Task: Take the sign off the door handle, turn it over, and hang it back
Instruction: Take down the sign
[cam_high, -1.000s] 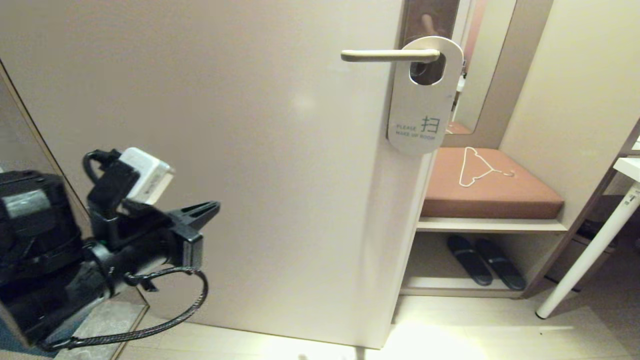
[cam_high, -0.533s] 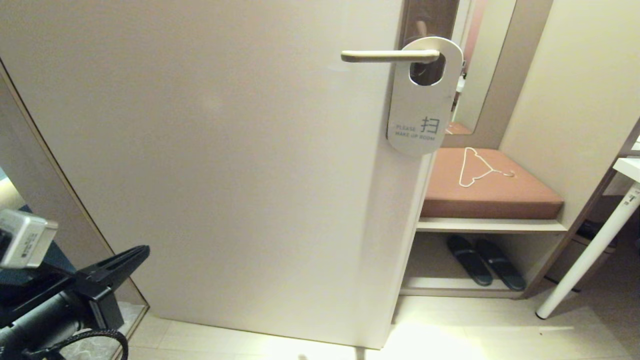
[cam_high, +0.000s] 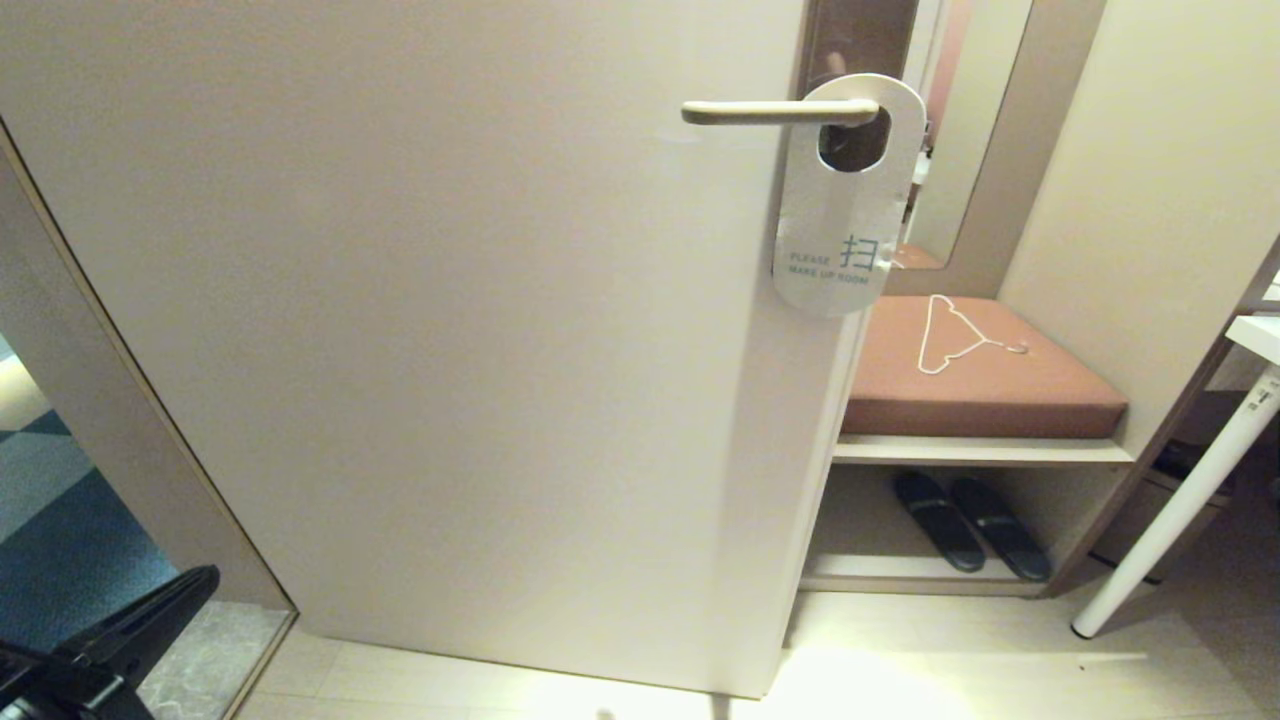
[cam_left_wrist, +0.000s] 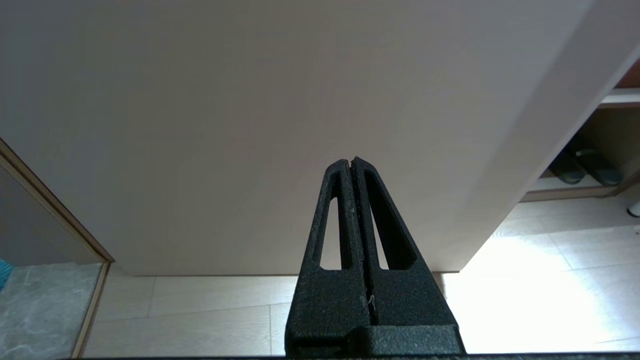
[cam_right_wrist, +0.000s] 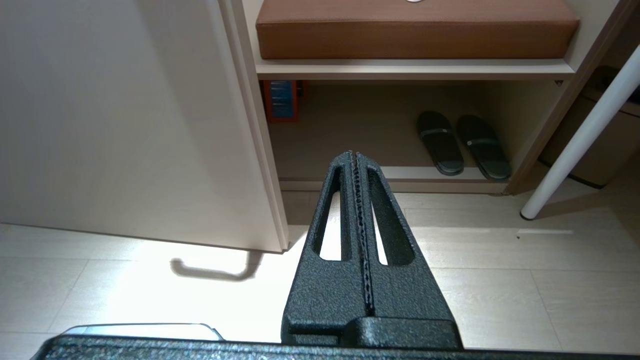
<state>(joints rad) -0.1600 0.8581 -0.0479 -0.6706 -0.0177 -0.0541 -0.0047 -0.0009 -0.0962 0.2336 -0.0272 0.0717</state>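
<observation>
Beige hotel-room door (cam_high: 450, 330) fills most of the head view, standing open beside a built-in bench nook. One door handle (cam_high: 775, 111), a slim horizontal lever, sits near the door's upper right edge. One sign (cam_high: 845, 200) hangs from it by its oval hole, white side out, reading "PLEASE MAKE UP ROOM". On the bench lies one brown cushion (cam_high: 985, 385) with one thin white wire hanger (cam_high: 955, 335) resting on top. Two dark slippers (cam_high: 970, 520) sit side by side on the shelf beneath. One white table leg (cam_high: 1175, 510) slants down at the far right. The left hand (cam_high: 150, 620) shows only as black fingers in the bottom left corner, low and well apart from the sign.

From the left wrist, the left hand (cam_left_wrist: 352, 162) has its two fingers pressed together, holding nothing, pointed at the bare door.

From the right wrist, the right hand (cam_right_wrist: 354, 155) is likewise pressed together and empty, aimed low toward the shelf with the two slippers (cam_right_wrist: 462, 142).
</observation>
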